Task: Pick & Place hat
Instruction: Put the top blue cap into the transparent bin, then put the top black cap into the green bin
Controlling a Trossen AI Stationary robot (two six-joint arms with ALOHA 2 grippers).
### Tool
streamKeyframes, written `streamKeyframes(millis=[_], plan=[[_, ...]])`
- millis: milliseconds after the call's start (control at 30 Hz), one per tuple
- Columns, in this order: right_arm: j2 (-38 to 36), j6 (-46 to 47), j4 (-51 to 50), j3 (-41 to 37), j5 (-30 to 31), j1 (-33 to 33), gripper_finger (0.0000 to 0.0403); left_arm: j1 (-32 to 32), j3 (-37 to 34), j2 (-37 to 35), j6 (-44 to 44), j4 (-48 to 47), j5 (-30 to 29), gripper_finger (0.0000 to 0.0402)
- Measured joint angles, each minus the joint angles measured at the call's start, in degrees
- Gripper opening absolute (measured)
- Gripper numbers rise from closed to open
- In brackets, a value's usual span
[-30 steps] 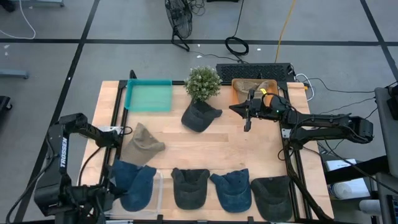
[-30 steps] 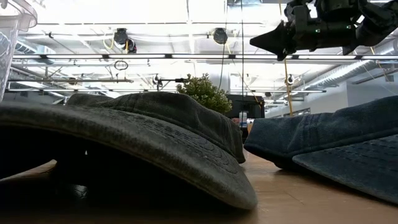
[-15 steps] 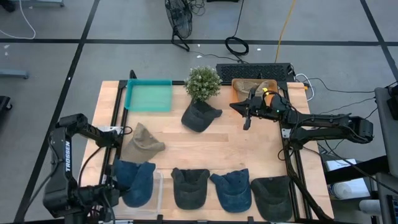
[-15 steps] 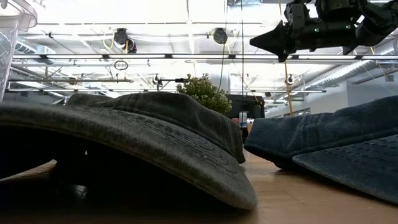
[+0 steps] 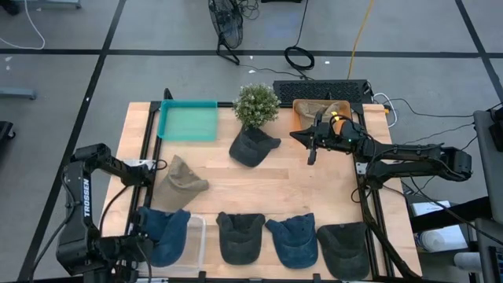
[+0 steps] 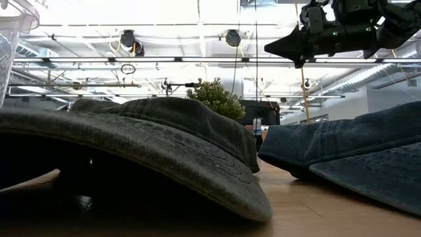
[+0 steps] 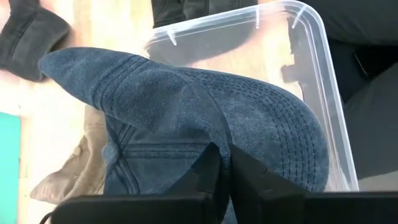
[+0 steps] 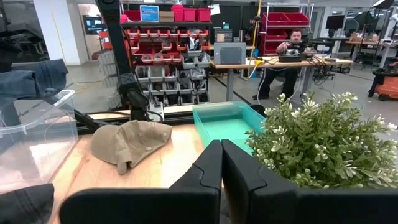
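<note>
Left end effector [image 7: 221, 163] pinching blue hat [image 7: 186, 118] above clear bin [image 7: 323, 81], near left of tabletop [image 5: 259, 185]. Right end effector [image 5: 301, 138] pressed together, raised beside plant [image 5: 256, 104], far side.

The plant [image 5: 256, 104] stood at the back middle of the table [image 5: 306, 185], with the tray [image 5: 188, 120] to its left and a basket [image 5: 314, 112] to its right. One cap [image 5: 252, 147] lay just in front of the plant, another [image 5: 181, 178] further left. Along the front edge, the bin [image 5: 196, 240] sat at the left with a hat [image 5: 163, 234] partly over it, then three more hats [image 5: 240, 236] to its right.
</note>
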Motion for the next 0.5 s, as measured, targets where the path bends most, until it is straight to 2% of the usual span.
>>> streamKeyframes(millis=[133, 400, 500], plan=[[0.0, 1.0, 0.0, 0.0, 0.0, 0.0, 0.0, 0.0, -0.2, 0.0, -2.5, 0.0, 0.0, 0.0054], [0.0, 1.0, 0.0, 0.0, 0.0, 0.0, 0.0, 0.4, -2.8, 0.0, -2.6, -0.8, 2.5, 0.0184], [0.0, 1.0, 0.0, 0.0, 0.0, 0.0, 0.0, 1.1, -2.8, 0.0, -1.2, -1.4, 2.6, 0.0217]])
